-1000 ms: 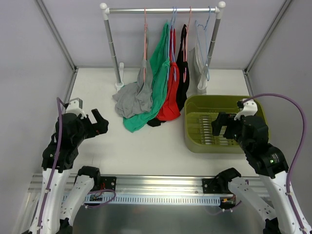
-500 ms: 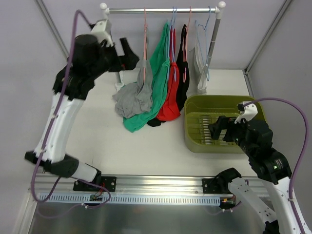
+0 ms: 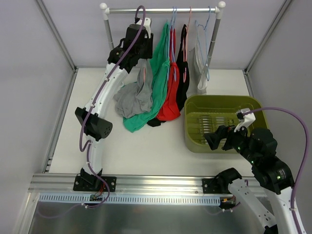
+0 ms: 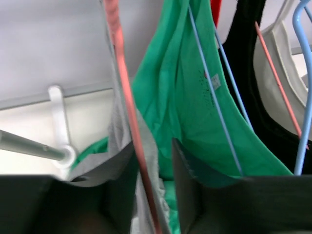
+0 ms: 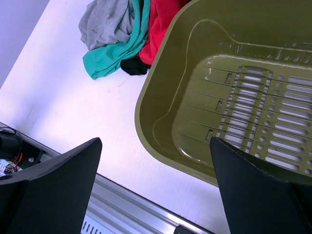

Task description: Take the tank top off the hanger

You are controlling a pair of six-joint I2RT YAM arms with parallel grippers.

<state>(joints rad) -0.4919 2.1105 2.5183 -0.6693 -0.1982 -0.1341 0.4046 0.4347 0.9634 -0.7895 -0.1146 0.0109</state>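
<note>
Astride pink hanger point(image 4: 122, 83), left tool point(image 4: 152, 147) closing

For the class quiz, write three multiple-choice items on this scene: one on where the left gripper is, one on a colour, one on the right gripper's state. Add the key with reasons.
1. Where is the left gripper?
A. up at the rail, by the grey top
B. over the basket
C. low at the table's near edge

2. What colour is the hanger between its fingers?
A. blue
B. pink
C. white

3. The right gripper is:
A. open
B. shut on a hanger
C. shut on a red top

Key:
1 A, the left arm reaches up to the rail in the top view.
2 B, a pink wire runs between the fingers.
3 A, its fingers stand wide apart, gripping nothing.
</note>
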